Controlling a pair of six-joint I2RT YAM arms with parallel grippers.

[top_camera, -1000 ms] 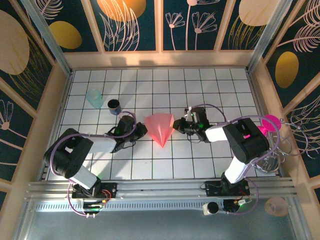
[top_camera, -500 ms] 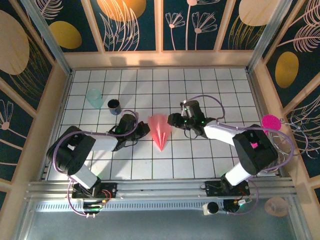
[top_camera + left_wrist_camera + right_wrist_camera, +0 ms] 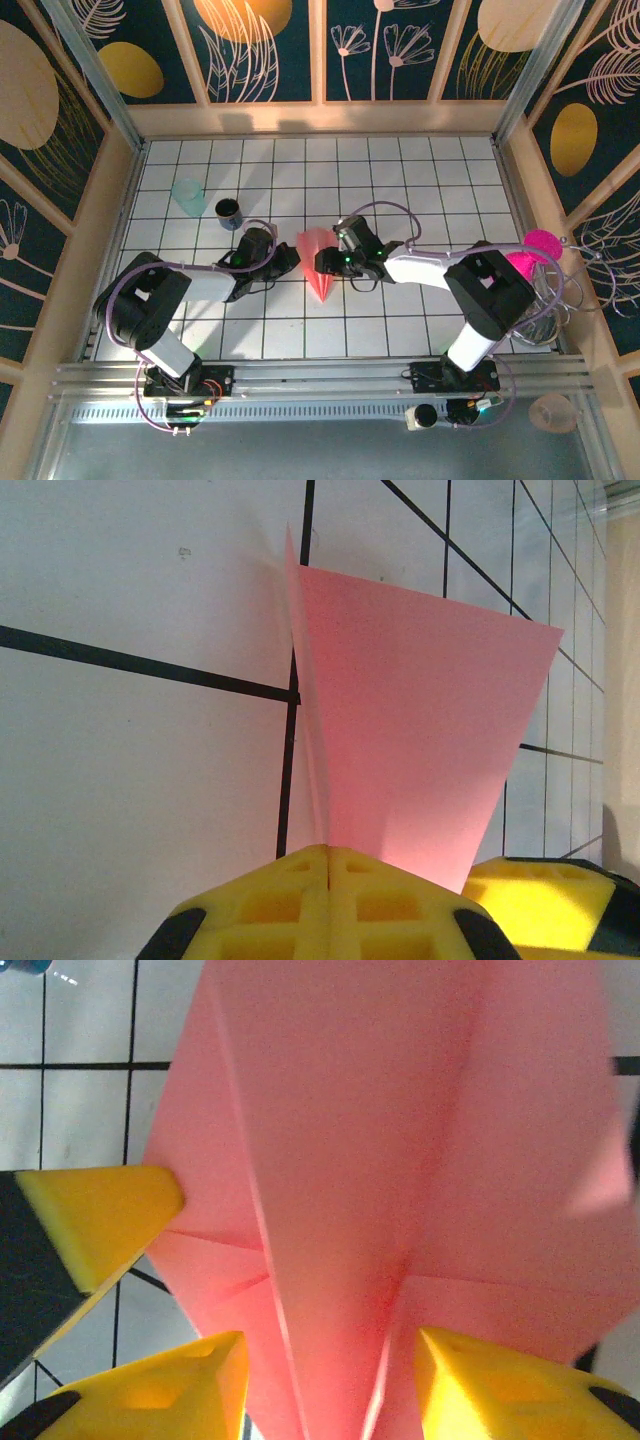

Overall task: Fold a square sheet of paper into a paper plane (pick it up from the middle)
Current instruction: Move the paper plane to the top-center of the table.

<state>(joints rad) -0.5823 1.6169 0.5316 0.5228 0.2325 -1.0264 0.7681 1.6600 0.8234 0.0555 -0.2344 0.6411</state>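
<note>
Left fingers point(image 3: 250, 905) pinch paper plane point(image 3: 420, 730); right fingers point(image 3: 500, 1390) straddle it.

A white tabletop point(image 3: 400, 180) ruled with black grid lines is seen. At its far left, a translucent teal cup point(image 3: 187, 196) and a dark blue cup point(image 3: 228, 211) are set just beside each other. At the right edge, a round magenta disc point(image 3: 541, 245) is seen above wire loops point(image 3: 565, 295).

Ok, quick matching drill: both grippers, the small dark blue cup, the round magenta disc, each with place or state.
1 left gripper
2 right gripper
3 small dark blue cup
4 round magenta disc

A far right, overhead view
B open, astride the salmon-pink paper plane
C shut on that plane
D beside the translucent pale green cup

Pairs: 1-C, 2-B, 3-D, 4-A
</note>
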